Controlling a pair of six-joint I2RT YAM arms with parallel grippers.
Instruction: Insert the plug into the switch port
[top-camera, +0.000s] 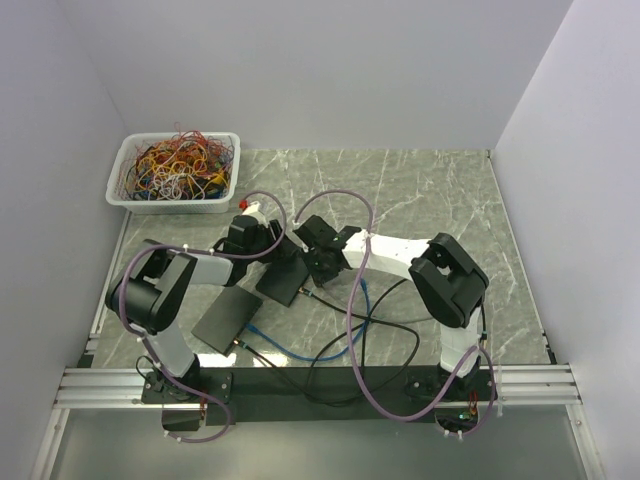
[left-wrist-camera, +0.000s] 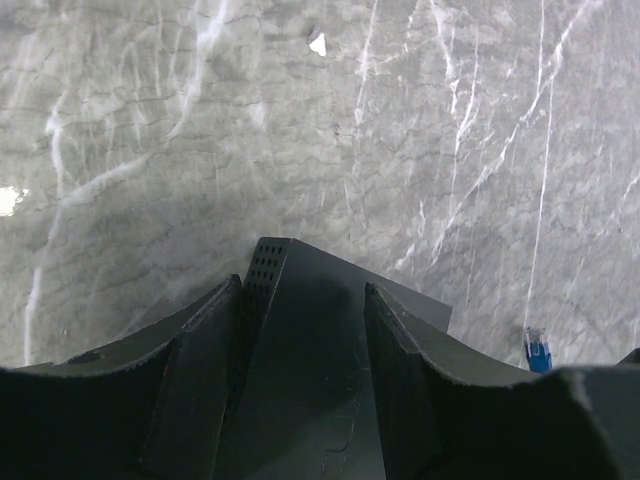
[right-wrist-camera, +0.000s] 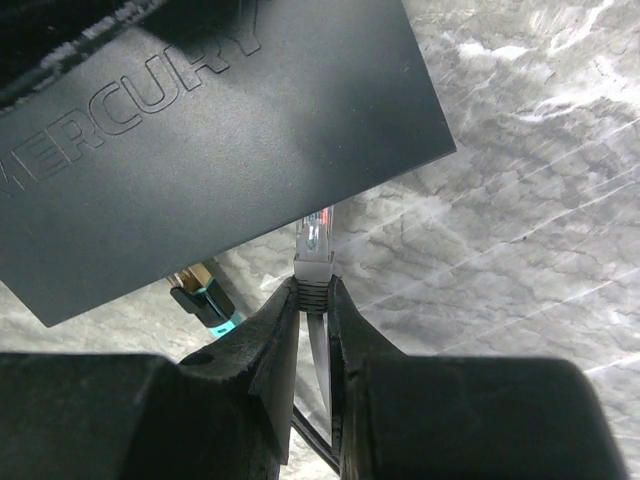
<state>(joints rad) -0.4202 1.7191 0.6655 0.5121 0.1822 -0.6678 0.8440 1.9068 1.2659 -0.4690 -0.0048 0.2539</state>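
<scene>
My left gripper (left-wrist-camera: 302, 285) is part open at the black switch (left-wrist-camera: 310, 340), which rests on the table. The top view shows this switch (top-camera: 285, 272) between the two arms. In the right wrist view its lid (right-wrist-camera: 200, 130) reads MERCURY. My right gripper (right-wrist-camera: 313, 290) is shut on the plug (right-wrist-camera: 315, 245), a clear connector with a grey ribbed boot. The plug's tip sits right at the switch's lower edge. The port itself is hidden from every view.
A second flat black box (top-camera: 226, 318) lies on the marble near the left arm. Blue cable (top-camera: 300, 350) and black cable (top-camera: 380, 320) loop by the arm bases. A white basket (top-camera: 170, 207) of tangled wires stands back left. A teal-and-black connector (right-wrist-camera: 205, 295) lies under the switch.
</scene>
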